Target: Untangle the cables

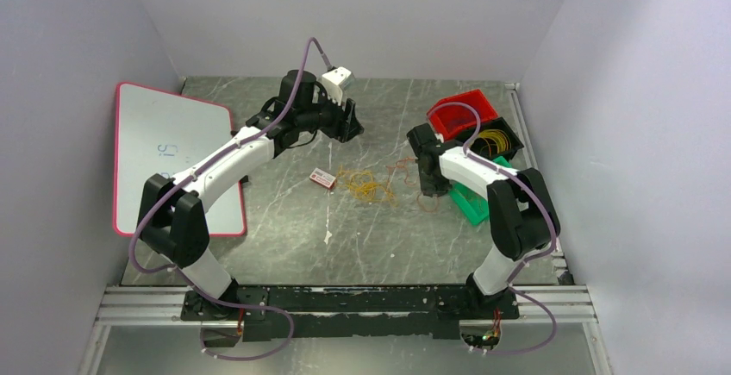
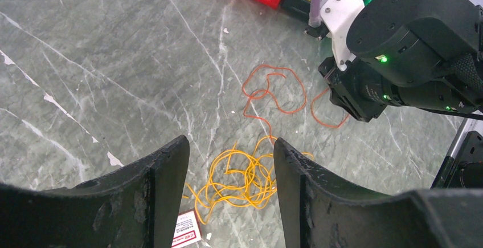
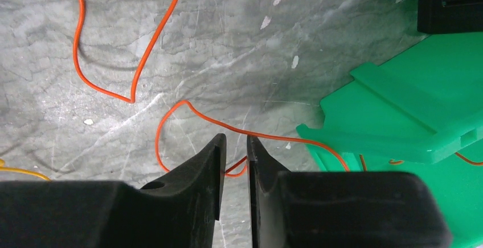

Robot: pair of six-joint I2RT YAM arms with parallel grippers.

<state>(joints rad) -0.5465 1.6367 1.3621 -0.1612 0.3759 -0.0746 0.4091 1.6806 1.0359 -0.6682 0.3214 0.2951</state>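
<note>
Between your right tool's (image 3: 234,139) nearly-closed tips sits a thin orange cable (image 3: 183,102), light and floppy. Can't tell if it's pinched yet, so grab mid-strand. Your left tool (image 2: 230,142) is wide apart.

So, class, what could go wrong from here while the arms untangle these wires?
The orange wire between the nearly closed right fingers reaches the green bin's edge, so pulling may snag or drag it. The open left fingers hover over the yellow tangle; grabbing several loops could tighten it.

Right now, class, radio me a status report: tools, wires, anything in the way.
Left tool open, not touching yellow tangle. Right tool: jaws almost together around orange wire, grip unclear. Green bin close beside it.
</note>
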